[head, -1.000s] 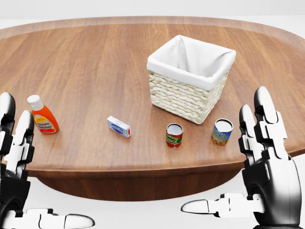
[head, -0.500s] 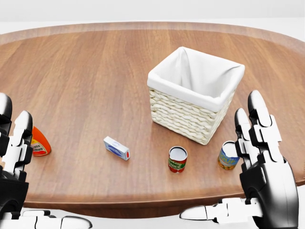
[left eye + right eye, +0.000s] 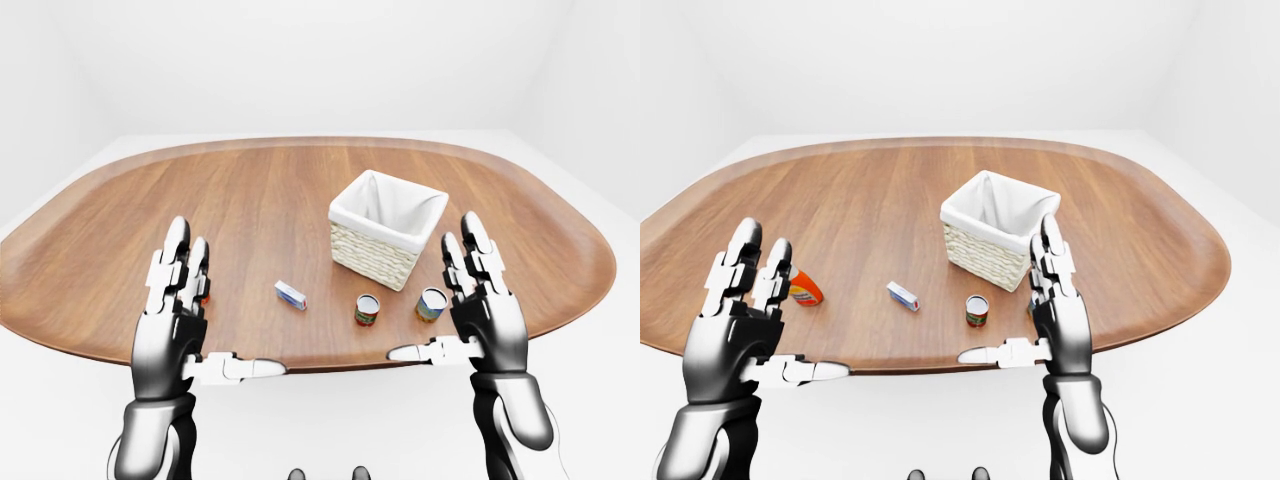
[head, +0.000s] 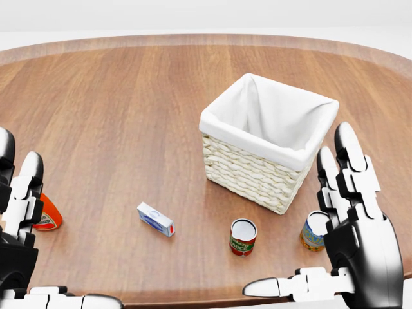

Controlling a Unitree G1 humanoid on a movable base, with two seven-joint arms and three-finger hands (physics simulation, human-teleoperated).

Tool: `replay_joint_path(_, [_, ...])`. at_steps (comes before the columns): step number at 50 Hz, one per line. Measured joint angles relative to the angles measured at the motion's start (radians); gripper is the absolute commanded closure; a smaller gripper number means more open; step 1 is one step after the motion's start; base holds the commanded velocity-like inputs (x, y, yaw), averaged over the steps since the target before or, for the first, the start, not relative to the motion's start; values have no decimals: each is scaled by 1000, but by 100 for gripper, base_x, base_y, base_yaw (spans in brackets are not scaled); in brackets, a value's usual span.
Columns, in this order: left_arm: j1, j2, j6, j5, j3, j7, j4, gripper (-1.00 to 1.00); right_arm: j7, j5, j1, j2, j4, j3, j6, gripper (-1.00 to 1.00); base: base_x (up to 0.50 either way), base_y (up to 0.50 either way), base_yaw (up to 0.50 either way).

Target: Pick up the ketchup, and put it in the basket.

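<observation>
The ketchup, an orange-red bottle with a white cap, lies on the wooden table near its left side. In the head view only the ketchup's red body shows, beside my left fingers. The wicker basket with a white liner stands right of centre, and nothing shows inside it. My left hand is open, held up just short of the ketchup, not touching it. My right hand is open too, below and right of the basket.
A small white and blue box lies between the ketchup and the cans. A red can stands below the basket. A blue and yellow can is half hidden behind my right fingers. The table's near edge runs under both hands.
The camera has moved closer to the table, so everything slides down and grows in the head view. The ketchup's cap has gone behind my left fingers. Both hands stay open.
</observation>
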Motion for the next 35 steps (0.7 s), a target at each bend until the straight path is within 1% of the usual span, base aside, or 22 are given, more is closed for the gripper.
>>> replay_joint_path(4, [2, 0, 0, 0, -1, -1, 0, -100, 4, 0, 4, -1, -4, 2, 0, -100, 0, 0, 0])
replay_joint_path(7, [2, 0, 0, 1, -2, -2, 0, -100, 7, 0, 7, -2, -8, 1, 0, -100, 5, 22, 0])
replay_joint_path(21, [2, 2, 0, 2, -2, -5, 4, -100, 15, -14, 19, -4, -13, 12, 0, -100, 20, 47, 0])
replay_joint_path(35, [-7, 6, 0, 21, -9, 3, 7, -100, -4, -34, 6, -2, 1, 22, 0, -100, 0, 0, 0])
